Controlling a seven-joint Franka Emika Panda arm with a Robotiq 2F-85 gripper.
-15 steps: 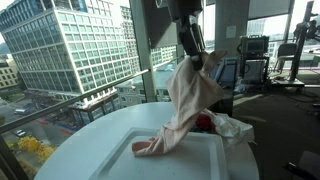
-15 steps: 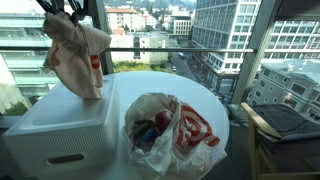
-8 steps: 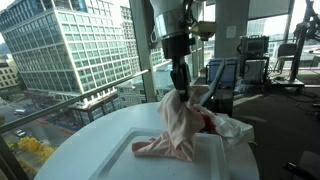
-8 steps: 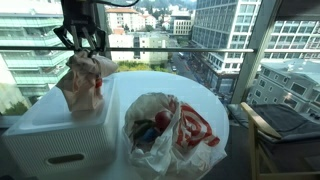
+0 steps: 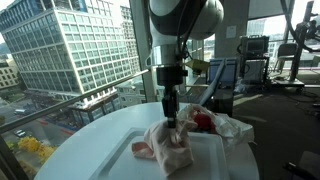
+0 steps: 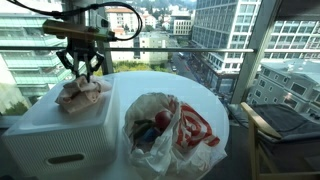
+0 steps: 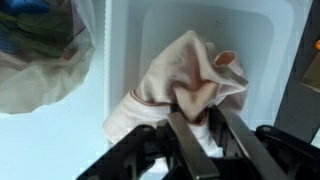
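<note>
A pale pink-and-cream cloth (image 5: 168, 146) lies crumpled on the lid of a white box (image 5: 215, 152), seen in both exterior views, with the cloth (image 6: 82, 96) on the box (image 6: 50, 135). My gripper (image 5: 170, 121) comes straight down onto the heap, and the cloth peaks up to its tips (image 6: 82, 76). In the wrist view the gripper (image 7: 195, 108) has a fold of the cloth (image 7: 190, 70) loose between its opening fingers, with the box surface (image 7: 275, 40) around it. The rest of the cloth rests on the box.
A clear plastic bag (image 6: 165, 125) with red and dark items lies on the round white table (image 6: 205, 95) beside the box. It also shows in an exterior view (image 5: 228, 125) and the wrist view (image 7: 40, 55). Windows and a railing stand close behind.
My gripper has come down with the cloth. The cloth hung in the air a second ago and now lies bunched on the box.
</note>
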